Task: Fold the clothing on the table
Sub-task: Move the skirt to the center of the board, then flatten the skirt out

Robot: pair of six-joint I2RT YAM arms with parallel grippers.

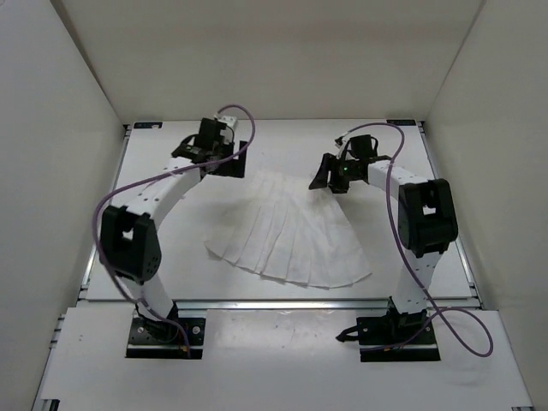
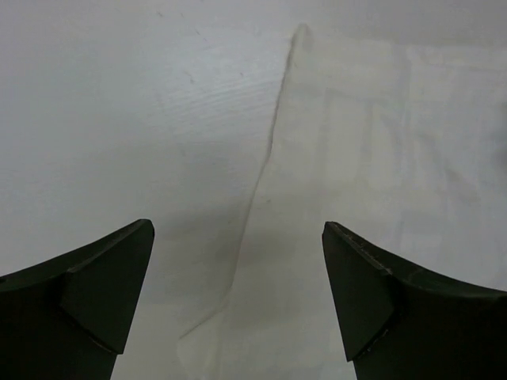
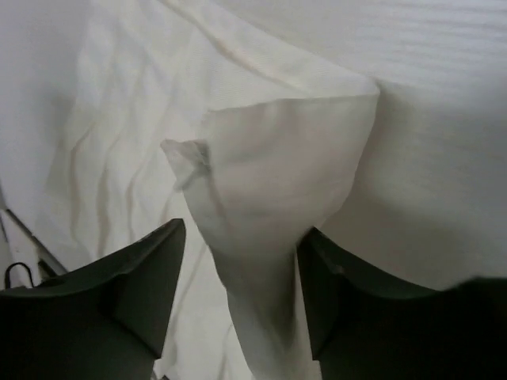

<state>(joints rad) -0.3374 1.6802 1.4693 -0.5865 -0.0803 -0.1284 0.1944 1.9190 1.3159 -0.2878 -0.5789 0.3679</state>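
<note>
The clothing (image 1: 287, 235) is a white pleated fan lying spread on the table (image 1: 291, 141), its narrow end at the back. My left gripper (image 1: 229, 163) hovers open over the garment's back left edge. In the left wrist view that cloth edge (image 2: 380, 158) runs between the wide-apart fingers of the left gripper (image 2: 238, 228), touching neither. My right gripper (image 1: 328, 181) is at the back right corner. In the right wrist view a raised fold of cloth (image 3: 277, 158) stands between the parted fingers of the right gripper (image 3: 245, 229), resting against the right finger (image 3: 333, 293) with a gap on the left.
White walls (image 1: 60, 171) enclose the table on three sides. Metal rails (image 1: 282, 302) run along its edges. Purple cables (image 1: 467, 330) loop from both arms. The arm bases (image 1: 163, 334) sit at the near edge.
</note>
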